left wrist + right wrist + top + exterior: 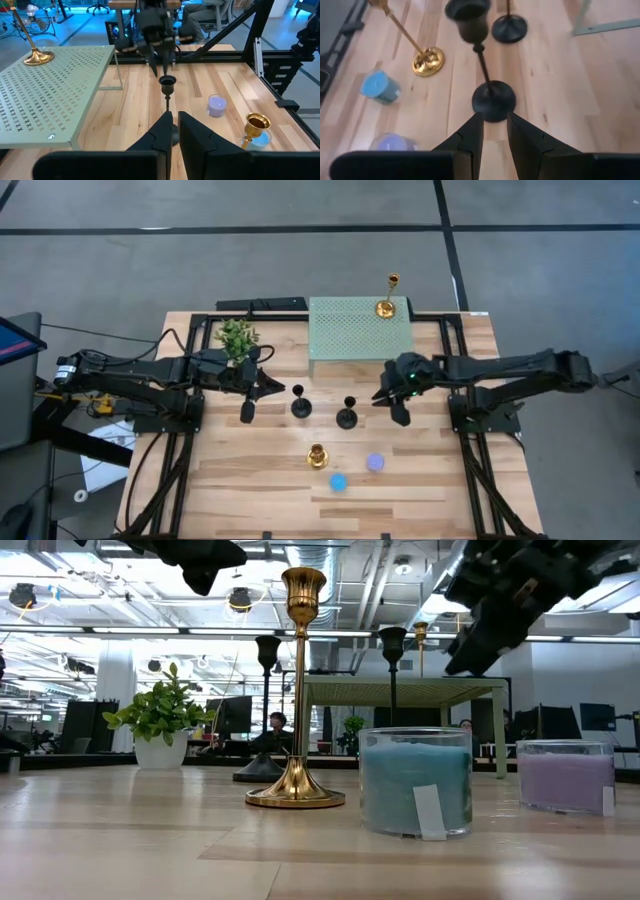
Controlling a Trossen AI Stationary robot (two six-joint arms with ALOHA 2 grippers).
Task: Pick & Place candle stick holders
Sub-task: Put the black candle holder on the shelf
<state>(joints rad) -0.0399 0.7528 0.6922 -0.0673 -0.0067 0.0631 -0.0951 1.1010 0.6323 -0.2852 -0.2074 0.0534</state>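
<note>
Right gripper point(392, 408) hovering empty, fingers slightly apart, right of centre frame beside matte black candlestick holder point(347, 413), slim-stemmed on round flared base, upright mid-table.

Around me lies a grey concrete floor point(300, 205); beyond, bright ceiling strip lights point(120, 630) hang over office desks.
</note>
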